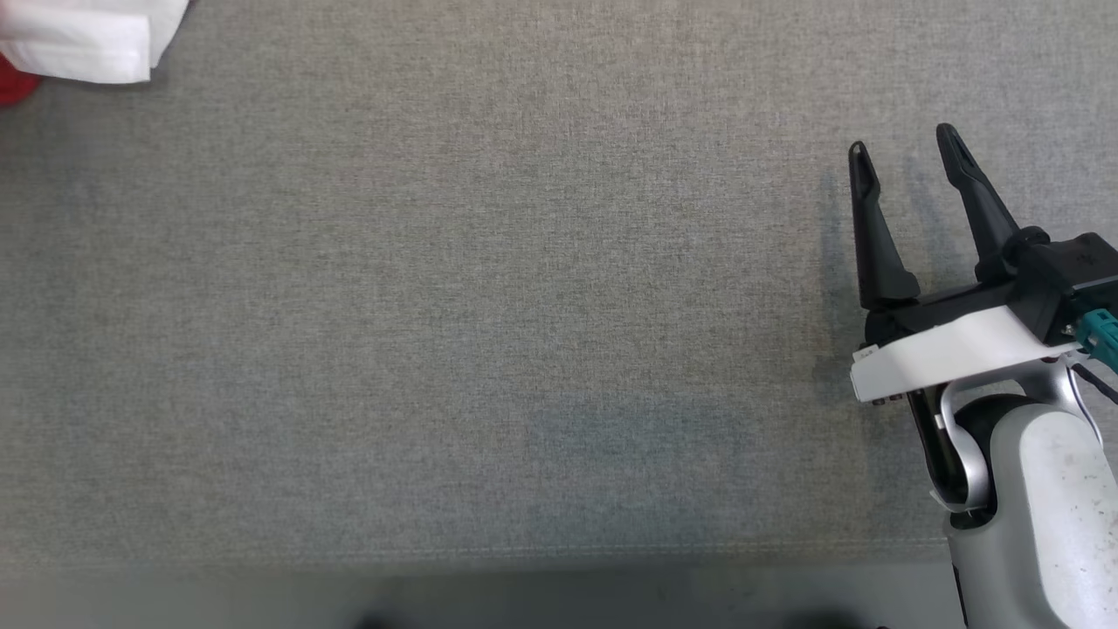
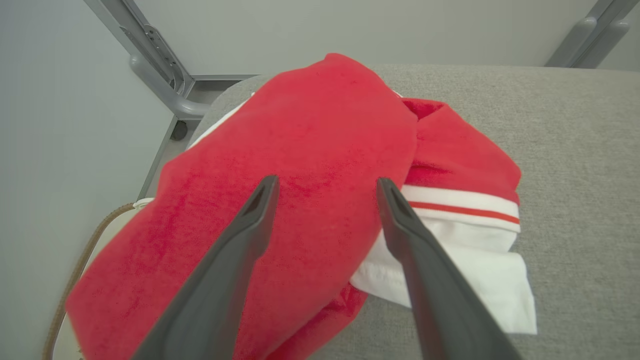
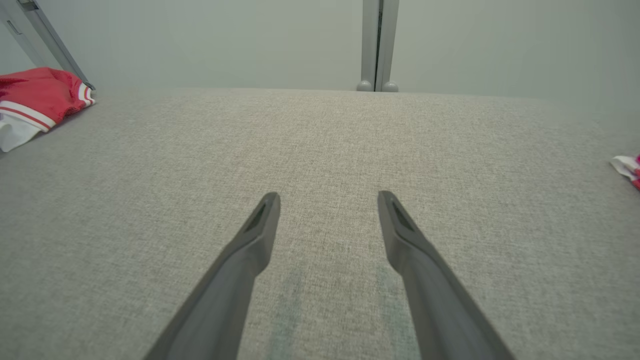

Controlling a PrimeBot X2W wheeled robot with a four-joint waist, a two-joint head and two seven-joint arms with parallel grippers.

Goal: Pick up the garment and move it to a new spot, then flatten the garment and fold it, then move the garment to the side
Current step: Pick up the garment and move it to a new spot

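- The garment (image 2: 320,150) is a bunched heap of plush red cloth with a smooth white hem and a red-striped white band. It sits at the tabletop (image 1: 454,306)'s far-left corner and reaches past the rounded edge.
- The tabletop is flat grey weave, wide and bare between the two arms.
- My left pincer (image 2: 325,186) is spread wide over the red heap, gripping nothing; I can't tell if the tips touch.
- My right pincer (image 1: 904,147) is equally wide and empty over bare weave, well apart from the garment.
- The right wrist view adds a white-and-pink scrap (image 3: 626,170) at the right edge.
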